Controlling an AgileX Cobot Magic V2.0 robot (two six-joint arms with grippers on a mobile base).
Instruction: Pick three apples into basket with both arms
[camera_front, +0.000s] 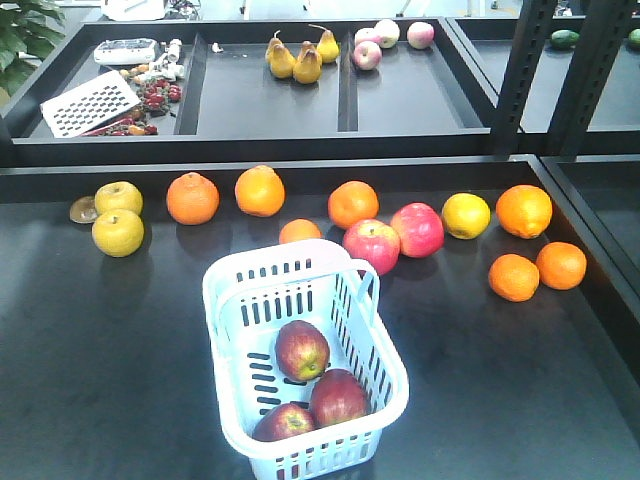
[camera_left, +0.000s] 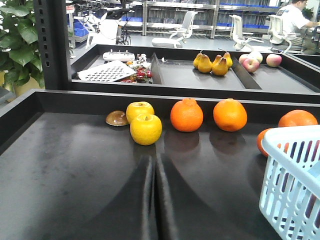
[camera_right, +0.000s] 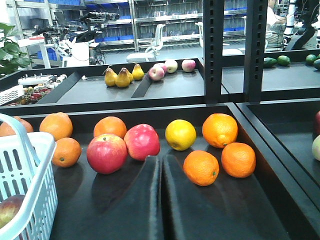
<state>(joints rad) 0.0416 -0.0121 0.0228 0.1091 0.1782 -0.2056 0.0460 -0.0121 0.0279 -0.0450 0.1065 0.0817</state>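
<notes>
**Three apples in basket; both arms standing clear**

Front view: the basket (camera_front: 383, 352) sits on the desk (camera_front: 110, 360) toward 6 o'clock, and the three dark red apples (camera_front: 302, 350) lie together on its slotted floor, one toward 12 o'clock and two side by side toward 6. That count matches the task, so I judge the loading complete. The brighter pink-red apples (camera_front: 372, 244) and the oranges (camera_front: 259, 190) lie outside, in a loose row at the basket's 12 to 2 o'clock, apart from its rim.

No arm appears in the front view. Each wrist view shows its own fingers: the left fingers (camera_left: 153, 200) and right fingers (camera_right: 161, 197) are pressed together with only a thin seam between them, gripping nothing, low over bare desk on either side of the basket. This suggests a withdrawn posture.

Both wrist views show an apple through the basket wall, in the right view at 8 o'clock; the left wrist view alone shows a small brown object (camera_left: 116, 118) clearly, beside the yellow fruit (camera_left: 145, 129).
</notes>
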